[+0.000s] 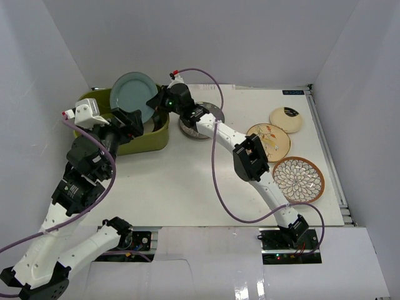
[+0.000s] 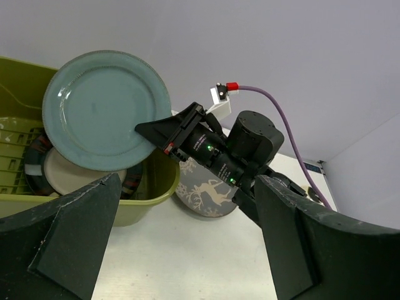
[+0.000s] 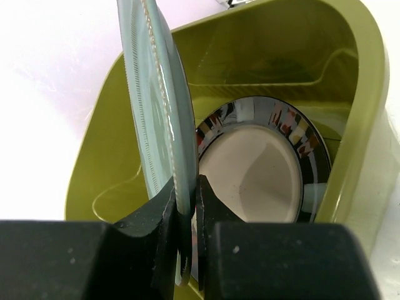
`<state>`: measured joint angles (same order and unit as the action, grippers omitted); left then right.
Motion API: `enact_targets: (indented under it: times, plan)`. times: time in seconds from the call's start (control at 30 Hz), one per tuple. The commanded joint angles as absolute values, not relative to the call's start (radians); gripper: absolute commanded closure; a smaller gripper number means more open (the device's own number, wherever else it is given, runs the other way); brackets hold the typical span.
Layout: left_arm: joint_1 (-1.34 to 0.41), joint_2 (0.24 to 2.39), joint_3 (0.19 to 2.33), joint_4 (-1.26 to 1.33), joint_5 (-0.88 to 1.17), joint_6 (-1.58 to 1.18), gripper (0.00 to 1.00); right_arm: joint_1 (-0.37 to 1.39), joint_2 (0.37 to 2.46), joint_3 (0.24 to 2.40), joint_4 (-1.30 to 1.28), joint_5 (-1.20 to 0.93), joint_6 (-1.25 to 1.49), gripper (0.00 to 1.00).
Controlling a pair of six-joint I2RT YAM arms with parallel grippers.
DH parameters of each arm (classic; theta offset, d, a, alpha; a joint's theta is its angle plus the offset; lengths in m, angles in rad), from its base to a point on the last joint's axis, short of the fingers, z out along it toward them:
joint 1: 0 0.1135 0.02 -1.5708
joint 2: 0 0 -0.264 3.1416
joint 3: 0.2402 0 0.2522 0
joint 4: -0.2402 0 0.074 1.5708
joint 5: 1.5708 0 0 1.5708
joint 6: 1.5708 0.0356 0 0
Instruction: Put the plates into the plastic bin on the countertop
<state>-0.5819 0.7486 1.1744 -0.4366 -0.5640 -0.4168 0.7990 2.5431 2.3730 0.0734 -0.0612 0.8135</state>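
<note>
Above the olive-green plastic bin (image 3: 281, 56), the right gripper (image 3: 185, 212) pinches only the rim of the blue-grey plate (image 3: 156, 94), held on edge, while the left gripper (image 1: 128, 122) gapes empty beside the bin; that thin grip could slip, dropping it onto the cream-centred plate (image 3: 256, 169) inside.

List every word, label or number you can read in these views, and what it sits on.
No text is readable in any view.
Blue sticker at the far edge of the countertop: print too small to read.
Plastic bin: no writing visible.
</note>
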Motion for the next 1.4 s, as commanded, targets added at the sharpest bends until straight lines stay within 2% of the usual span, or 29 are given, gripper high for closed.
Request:
enact_targets:
  times: [0.0,0.07,0.13,0.3,0.57,0.7,0.87,0.97,1.07,1.13,1.2,1.37]
  plan:
    - [-0.584,0.741,1.163,-0.414,-0.54,-0.414,0.02,0.857,2.499,2.331,0.154,-0.009,0.831,0.92]
    - [-0.584,0.735,1.158,-0.416,-0.538,-0.417,0.02,0.874,2.443,2.269,0.095,0.032,0.825,0.92]
    - [-0.584,0.72,1.151,-0.416,-0.535,-0.422,0.02,0.89,2.38,2.099,0.097,0.104,0.804,0.92]
    - [-0.584,0.698,1.155,-0.428,-0.519,-0.433,0.02,0.91,2.194,1.851,0.097,0.187,0.717,0.92]
    - [-0.584,0.673,1.177,-0.456,-0.48,-0.477,0.02,0.966,2.031,1.738,-0.06,0.14,0.626,0.88]
    - [-0.584,0.658,1.184,-0.468,-0.469,-0.492,0.02,0.98,1.971,1.643,-0.011,0.101,0.634,0.87]
    - [-0.586,0.669,1.201,-0.479,-0.425,-0.491,0.02,0.991,1.98,1.75,0.055,0.156,0.615,0.88]
    - [-0.584,0.678,1.21,-0.474,-0.364,-0.503,0.02,0.996,2.078,1.958,0.055,0.277,0.569,0.88]
    - [-0.584,0.699,1.224,-0.465,-0.293,-0.503,0.02,0.996,2.213,2.165,0.077,0.253,0.514,0.88]
    - [-0.584,0.707,1.232,-0.468,-0.275,-0.494,0.02,0.992,2.329,2.343,0.002,0.227,0.528,0.88]
    - [-0.584,0.703,1.221,-0.465,-0.276,-0.494,0.02,0.992,2.359,2.347,-0.017,0.193,0.554,0.88]
    - [-0.586,0.698,1.204,-0.462,-0.281,-0.503,0.02,0.983,2.37,2.198,0.092,0.117,0.69,0.88]
